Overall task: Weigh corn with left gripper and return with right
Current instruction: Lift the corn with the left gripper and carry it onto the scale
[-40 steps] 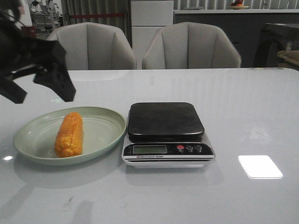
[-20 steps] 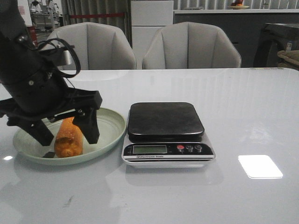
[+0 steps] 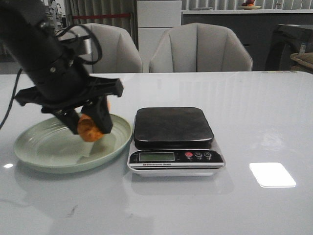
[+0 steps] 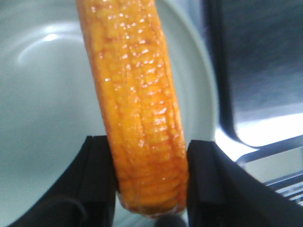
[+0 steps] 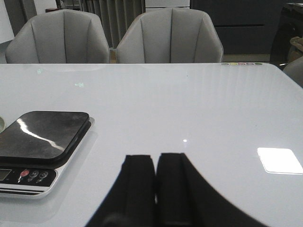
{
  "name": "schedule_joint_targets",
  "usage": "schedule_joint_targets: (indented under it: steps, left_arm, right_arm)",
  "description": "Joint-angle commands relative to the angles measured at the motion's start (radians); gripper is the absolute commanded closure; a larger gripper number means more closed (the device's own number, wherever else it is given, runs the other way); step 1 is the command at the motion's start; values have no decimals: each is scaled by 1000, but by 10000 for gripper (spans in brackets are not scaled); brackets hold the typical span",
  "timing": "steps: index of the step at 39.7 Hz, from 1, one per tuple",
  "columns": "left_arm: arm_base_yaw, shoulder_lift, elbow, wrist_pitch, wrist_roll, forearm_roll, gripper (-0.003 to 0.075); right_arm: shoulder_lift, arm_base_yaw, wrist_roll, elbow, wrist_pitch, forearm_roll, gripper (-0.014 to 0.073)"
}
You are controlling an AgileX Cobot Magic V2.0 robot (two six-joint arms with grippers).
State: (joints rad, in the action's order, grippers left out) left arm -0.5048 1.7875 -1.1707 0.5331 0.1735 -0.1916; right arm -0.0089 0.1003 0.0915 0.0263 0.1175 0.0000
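Table (image 3: 254, 107): you have a glossy white top that runs the whole width of the front view, with a bright square of light reflected on it at your right
Plate (image 3: 34, 156): you see a pale green dish resting on the table at the left, just beside the scale
Scale (image 3: 173, 161): a kitchen scale sits at centre, dark platform behind, display and three buttons facing you

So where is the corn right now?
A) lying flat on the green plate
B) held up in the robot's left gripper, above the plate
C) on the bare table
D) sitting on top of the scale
B: the corn is pinched between the fingers of the left gripper, lifted above the green plate, while the scale has nothing on its platform.
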Motion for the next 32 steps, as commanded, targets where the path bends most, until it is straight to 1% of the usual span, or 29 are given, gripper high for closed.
schedule_joint_targets:
  steps: [1,7,12,19,25,27,29,32]
  left_arm:
    - [-45,-40,-84,-38,-4,-15,605]
    - [-100,-8,-149,-38,-4,-58,599]
    - [-135,34,-187,-38,-4,-76,549]
    - [-160,93,-232,-38,-4,-109,410]
    - [-167,115,-258,-40,-4,-138,239]
    - [-171,117,-258,-48,-4,-138,204]
    - [-171,117,-264,-50,-4,-149,192]
    - [-171,117,-265,-51,-4,-154,197]
  right_arm:
    - [-20,-6,-6,10,-75,-7,446]
    - [-20,-6,-6,10,-75,-7,446]
    - [-20,-6,-6,10,-75,-7,446]
    - [-20,-6,-6,10,-75,-7,446]
    - [-20,-6,-6,10,-75,-7,446]
    - [-20,-6,-6,10,-75,-7,446]
    - [-20,-6,-6,10,-75,-7,446]
    - [-20,-6,-6,10,-75,-7,446]
